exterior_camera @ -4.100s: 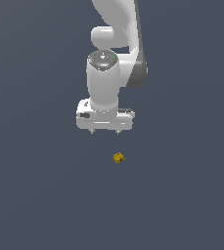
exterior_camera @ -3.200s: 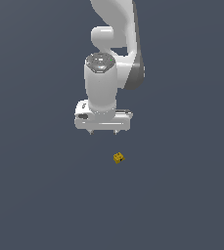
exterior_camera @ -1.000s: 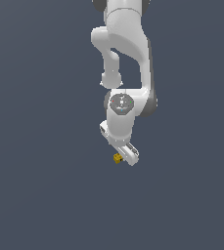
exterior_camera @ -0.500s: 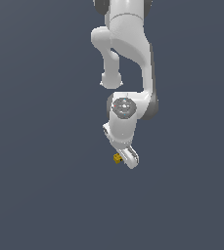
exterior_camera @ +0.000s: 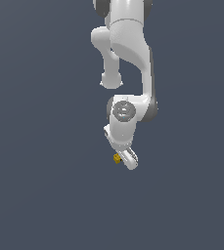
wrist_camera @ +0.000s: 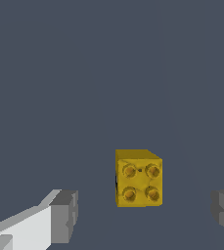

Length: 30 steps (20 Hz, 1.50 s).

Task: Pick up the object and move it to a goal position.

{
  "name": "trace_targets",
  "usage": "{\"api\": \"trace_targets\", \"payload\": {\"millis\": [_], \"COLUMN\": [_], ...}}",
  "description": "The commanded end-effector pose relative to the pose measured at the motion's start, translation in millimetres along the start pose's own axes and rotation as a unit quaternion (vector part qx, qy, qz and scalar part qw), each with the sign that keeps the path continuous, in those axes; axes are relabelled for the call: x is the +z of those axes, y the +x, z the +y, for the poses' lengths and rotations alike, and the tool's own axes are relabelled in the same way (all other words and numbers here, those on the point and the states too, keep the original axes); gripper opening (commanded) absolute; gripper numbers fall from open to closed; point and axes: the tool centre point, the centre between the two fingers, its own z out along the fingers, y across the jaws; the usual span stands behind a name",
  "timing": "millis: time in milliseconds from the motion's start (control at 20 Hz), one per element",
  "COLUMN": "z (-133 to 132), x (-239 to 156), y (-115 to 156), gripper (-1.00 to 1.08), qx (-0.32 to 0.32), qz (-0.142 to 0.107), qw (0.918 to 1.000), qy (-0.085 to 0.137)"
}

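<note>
While the gripper (wrist_camera: 143, 215) hangs with fingers (wrist_camera: 64, 215) spread apart, the yellow studded brick (wrist_camera: 138, 178) lies between them, untouched.

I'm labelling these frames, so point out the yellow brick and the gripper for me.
yellow brick (wrist_camera: 139, 181): wrist view, its studded top face.
gripper (wrist_camera: 145, 215): wrist view, midway between the open jaws.

The object (wrist_camera: 138, 178) (exterior_camera: 117, 158) is a small mustard-yellow block like a toy brick; four round studs in a two-by-two square face the wrist camera; it rests on the plain dark-grey floor (wrist_camera: 84, 73), studs up; in the exterior view most of it shows.
</note>
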Motion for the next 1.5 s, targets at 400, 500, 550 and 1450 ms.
{"api": "trace_targets", "payload": {"millis": [400,500,550,1450], "z": [0,0,0,0], "x": [38,38,38,15], "y": [0,0,0,-5], "gripper": [1.0,-1.0,-1.0,-1.0], "qx": [0.002,0.002,0.002,0.002], "qz": [0.0,0.0,0.0,0.0], "qw": [1.0,1.0,1.0,1.0], "qy": [-0.001,-0.001,-0.001,-0.001]}}
